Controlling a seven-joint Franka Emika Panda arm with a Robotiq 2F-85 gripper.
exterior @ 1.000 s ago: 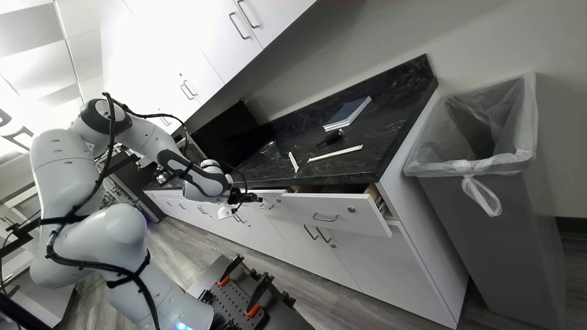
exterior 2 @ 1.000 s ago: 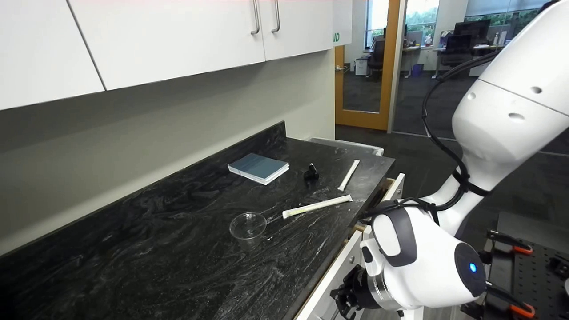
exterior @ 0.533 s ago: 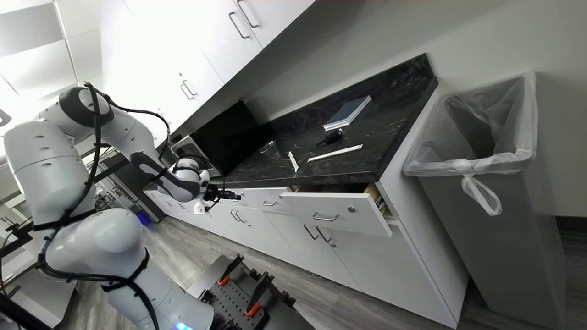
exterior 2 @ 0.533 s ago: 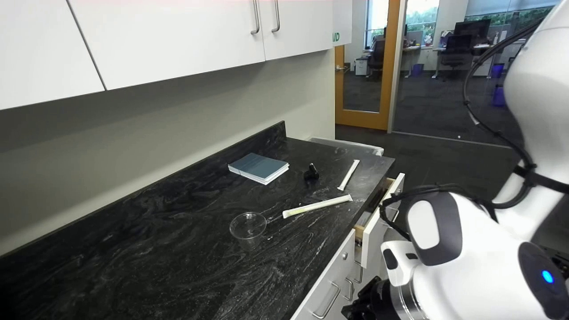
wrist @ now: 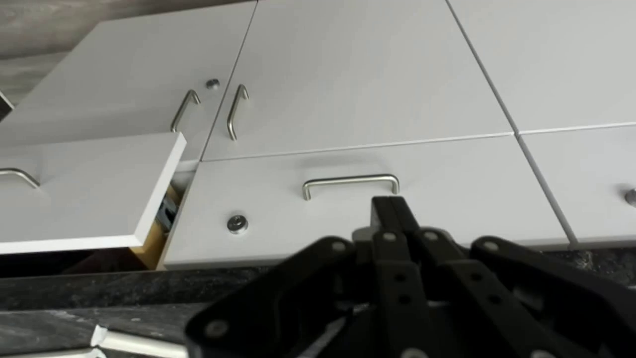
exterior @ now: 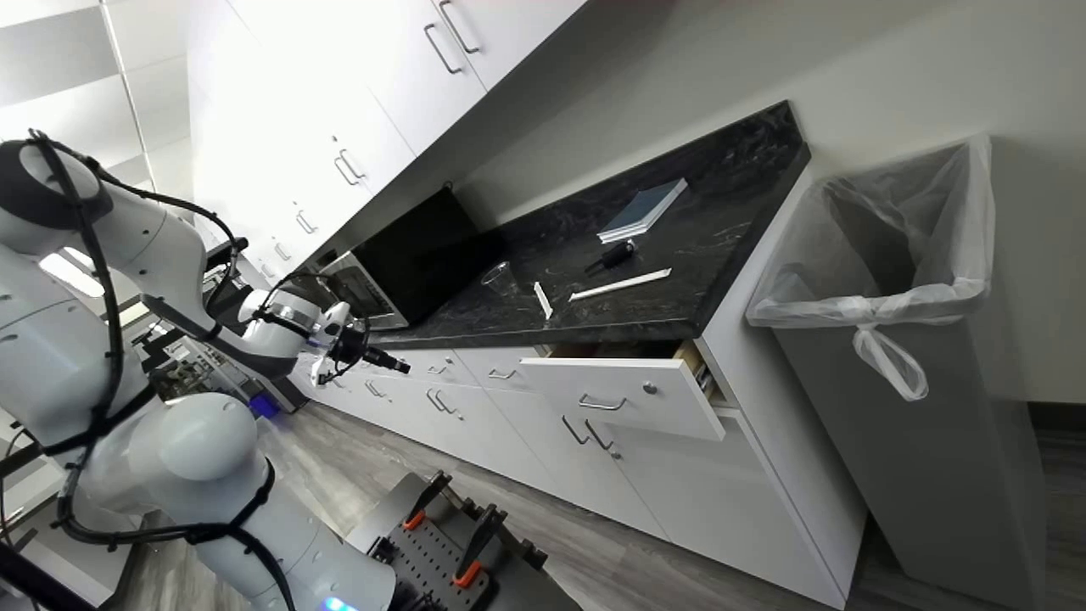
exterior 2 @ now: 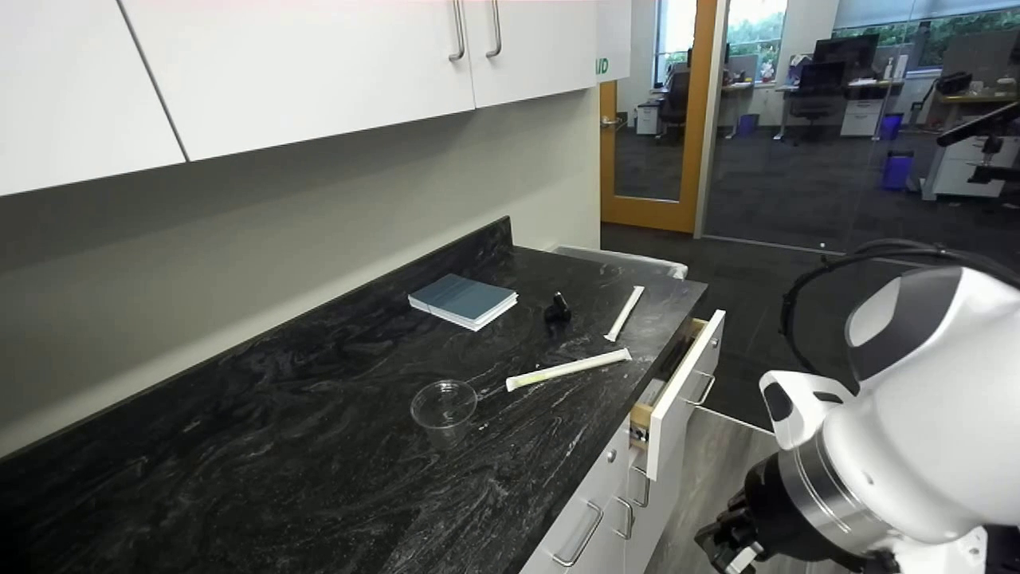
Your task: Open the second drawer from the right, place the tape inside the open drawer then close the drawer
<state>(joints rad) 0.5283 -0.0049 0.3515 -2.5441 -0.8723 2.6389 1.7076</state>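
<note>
The second drawer from the right (exterior: pixel 509 375) has a flat white front and is shut or nearly so. It shows partly in an exterior view (exterior 2: pixel 594 488) and, with its bar handle and lock, in the middle of the wrist view (wrist: pixel 278 226). Its inner box is hidden. I cannot make out the tape in any view. My gripper (wrist: pixel 388 200) is shut and empty, with its fingertips touching. In the wrist view they overlap the drawer front just below the handle. In both exterior views the gripper (exterior: pixel 402 367) (exterior 2: pixel 729 550) is away from that drawer, touching nothing.
The rightmost drawer (exterior: pixel 619 382) stands open, its front jutting out. The black counter (exterior 2: pixel 319 446) holds a blue-covered stack (exterior 2: pixel 464 299), a small black object (exterior 2: pixel 559 311), two white wrapped sticks (exterior 2: pixel 570 369) and a clear cup (exterior 2: pixel 444 406). A lined bin (exterior: pixel 882 382) stands beside the cabinet.
The second drawer from the right, earlier a little out, has slid inward. My arm has moved away from it, leftward in an exterior view. The rightmost drawer stays open.
</note>
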